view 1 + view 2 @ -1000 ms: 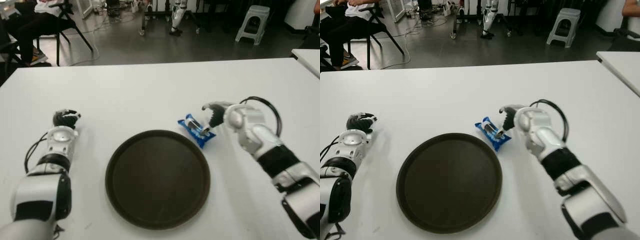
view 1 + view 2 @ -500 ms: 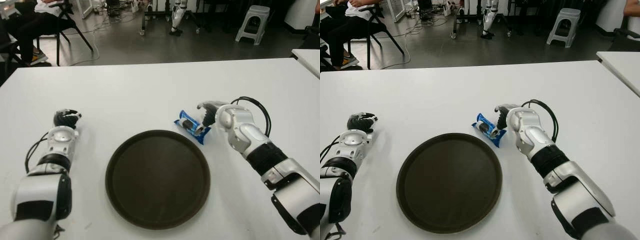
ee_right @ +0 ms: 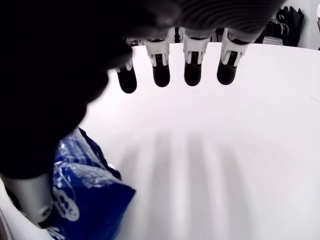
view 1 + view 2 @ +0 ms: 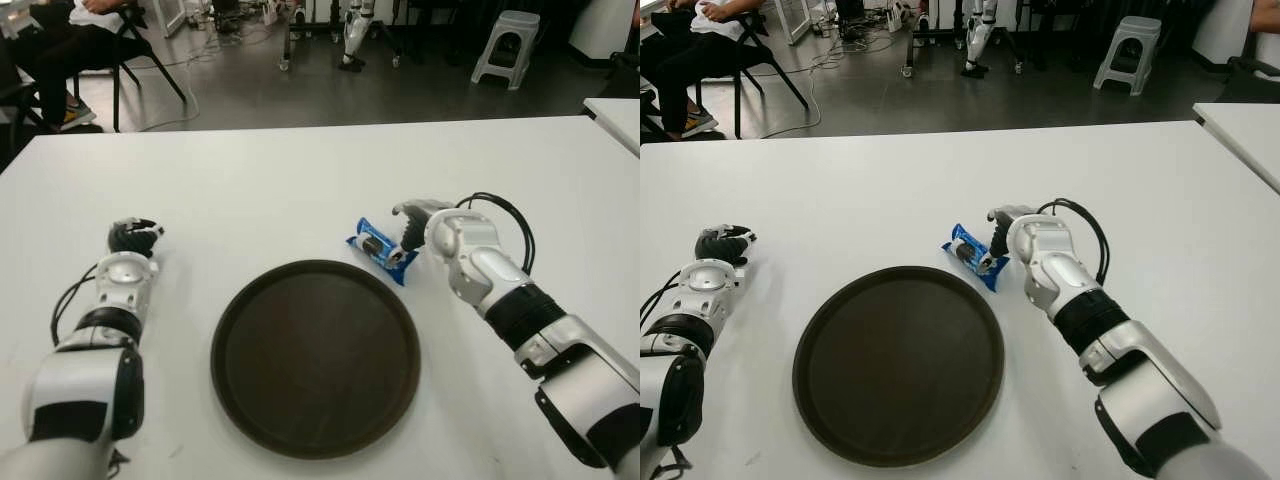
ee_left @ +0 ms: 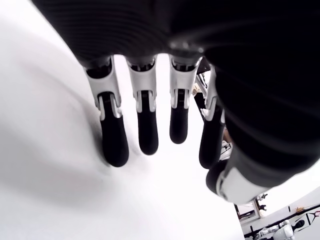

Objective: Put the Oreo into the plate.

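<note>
The Oreo, a blue packet, lies on the white table just past the far right rim of the round dark brown plate. My right hand is at the packet's right end, thumb side against it. In the right wrist view its four fingers stretch straight out over bare table, while the Oreo sits beside the thumb, not enclosed. My left hand shows at the table's left, well to the left of the plate, its fingers loosely extended and holding nothing.
Beyond the table's far edge is a dark floor with a chair, a seated person, a white stool and equipment stands. Another white table's corner shows at the right.
My right hand has moved left, and the Oreo packet has slid left with it along the plate's far rim. The left hand has not moved.
</note>
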Tool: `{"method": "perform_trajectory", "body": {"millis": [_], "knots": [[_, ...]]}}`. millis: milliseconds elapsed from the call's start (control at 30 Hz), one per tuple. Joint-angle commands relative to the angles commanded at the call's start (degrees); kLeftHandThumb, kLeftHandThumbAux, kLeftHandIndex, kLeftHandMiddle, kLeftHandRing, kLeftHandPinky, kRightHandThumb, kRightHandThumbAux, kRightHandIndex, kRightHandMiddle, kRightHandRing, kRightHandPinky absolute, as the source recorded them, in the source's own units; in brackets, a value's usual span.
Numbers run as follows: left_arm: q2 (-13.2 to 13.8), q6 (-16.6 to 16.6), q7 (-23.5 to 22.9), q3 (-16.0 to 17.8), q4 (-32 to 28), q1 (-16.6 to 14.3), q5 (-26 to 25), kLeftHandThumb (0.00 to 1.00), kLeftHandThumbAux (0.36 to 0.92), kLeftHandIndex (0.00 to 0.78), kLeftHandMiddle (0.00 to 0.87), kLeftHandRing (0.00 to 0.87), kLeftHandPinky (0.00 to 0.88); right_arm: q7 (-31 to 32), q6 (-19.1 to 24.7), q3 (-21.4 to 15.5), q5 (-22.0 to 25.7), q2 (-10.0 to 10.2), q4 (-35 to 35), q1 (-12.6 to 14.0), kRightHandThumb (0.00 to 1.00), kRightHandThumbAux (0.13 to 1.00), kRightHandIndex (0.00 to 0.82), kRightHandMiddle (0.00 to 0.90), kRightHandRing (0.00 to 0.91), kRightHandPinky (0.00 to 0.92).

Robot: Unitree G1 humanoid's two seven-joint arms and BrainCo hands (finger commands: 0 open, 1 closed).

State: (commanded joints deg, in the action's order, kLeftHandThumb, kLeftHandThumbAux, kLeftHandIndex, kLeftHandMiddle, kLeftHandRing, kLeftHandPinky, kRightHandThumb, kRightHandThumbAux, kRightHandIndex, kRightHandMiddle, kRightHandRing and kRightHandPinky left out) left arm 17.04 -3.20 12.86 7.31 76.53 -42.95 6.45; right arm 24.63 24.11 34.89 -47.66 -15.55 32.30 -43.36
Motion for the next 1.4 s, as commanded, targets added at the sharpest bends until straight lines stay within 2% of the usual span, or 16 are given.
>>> {"method": "perform_trajectory", "body": {"millis": [500,767,1100,1400], "knots": [[-0.1,0.3,0.6,-0.3,-0.1,-0.1,0.1,0.679,0.720,0.404,0.194,0.228,0.226,-2.3,-0.4,0.3,0.2,0.7,1.3,-0.5,0.000,0.671,0.007,0.000,0.000,0.000],[-0.1,0.1,0.6,-0.2,-0.1,-0.1,0.0,0.680,0.718,0.405,0.222,0.253,0.261,-2.9,-0.3,0.2,0.4,0.9,2.2,-0.8,0.000,0.677,0.000,0.000,0.000,0.000],[-0.1,0.4,0.8,-0.3,0.0,-0.1,0.2,0.679,0.718,0.404,0.210,0.237,0.230,-4.0,-1.6,0.3,0.3,0.8,2.8,-1.4,0.000,0.695,0.000,0.000,0.000,0.000],[0.1,0.1,0.3,-0.2,-0.1,-0.1,0.0,0.676,0.720,0.403,0.192,0.229,0.230,-3.8,-1.3,0.4,0.1,1.1,3.6,-2.4,0.000,0.665,0.000,0.000,0.000,0.000]]}}
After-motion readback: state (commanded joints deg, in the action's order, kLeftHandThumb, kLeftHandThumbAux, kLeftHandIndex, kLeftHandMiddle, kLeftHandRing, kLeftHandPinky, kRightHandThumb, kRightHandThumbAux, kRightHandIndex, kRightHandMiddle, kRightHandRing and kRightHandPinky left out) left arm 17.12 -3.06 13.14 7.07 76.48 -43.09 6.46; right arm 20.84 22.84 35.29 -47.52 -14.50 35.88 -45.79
